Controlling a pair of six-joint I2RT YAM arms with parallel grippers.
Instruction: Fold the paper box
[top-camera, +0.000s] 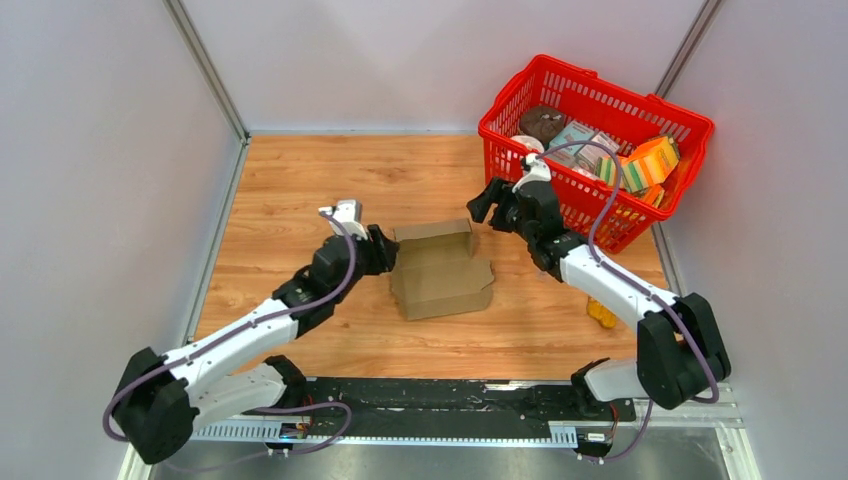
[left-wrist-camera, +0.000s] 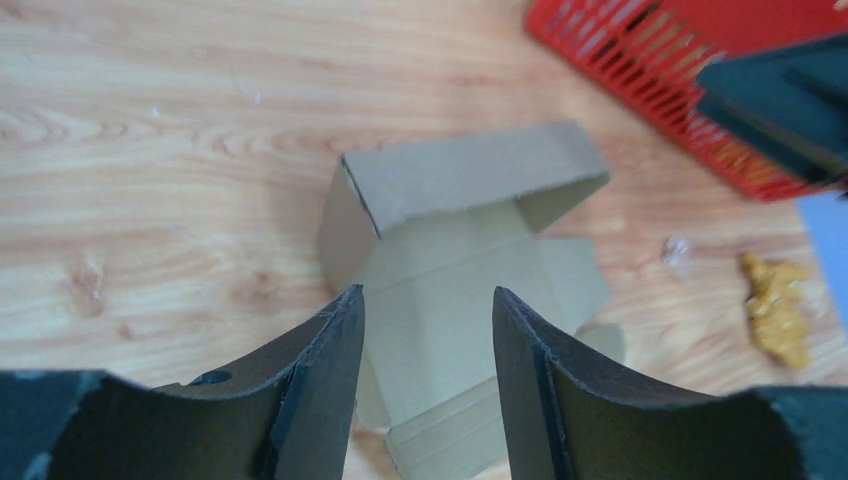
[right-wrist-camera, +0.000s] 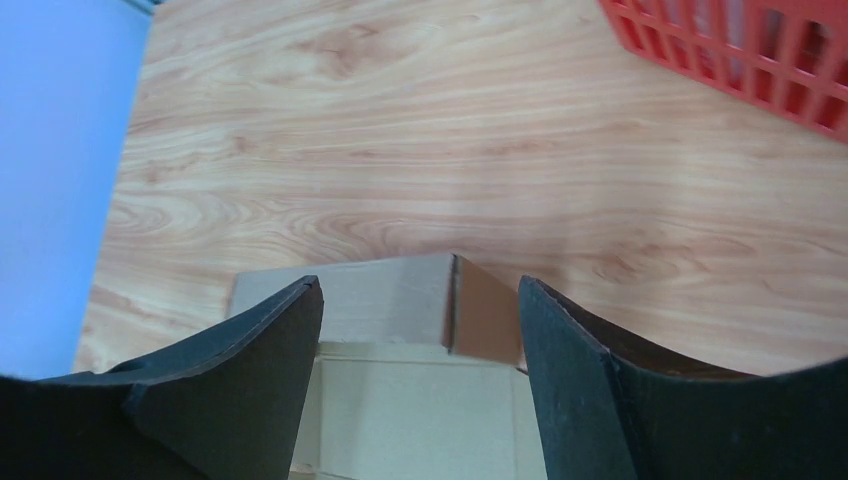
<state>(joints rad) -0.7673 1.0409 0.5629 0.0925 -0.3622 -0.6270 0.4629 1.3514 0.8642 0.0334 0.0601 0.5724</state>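
Observation:
The paper box (top-camera: 440, 268) is a plain brown cardboard sheet in the middle of the wooden table, partly folded, with its far wall and side flaps standing up. My left gripper (top-camera: 385, 248) is open at the box's left edge; in the left wrist view the box (left-wrist-camera: 450, 250) shows between and beyond the fingers (left-wrist-camera: 330, 370), and the gripper (left-wrist-camera: 425, 300) holds nothing. My right gripper (top-camera: 485, 203) is open, above the table just beyond the box's far right corner. In the right wrist view the box (right-wrist-camera: 400, 330) lies below the gripper (right-wrist-camera: 418, 290), untouched.
A red basket (top-camera: 640, 100) with colourful packages stands at the back right, close behind my right arm. A small yellow-brown lump (top-camera: 601, 314) lies on the table near the right arm's base, also in the left wrist view (left-wrist-camera: 775, 305). Grey walls enclose the table.

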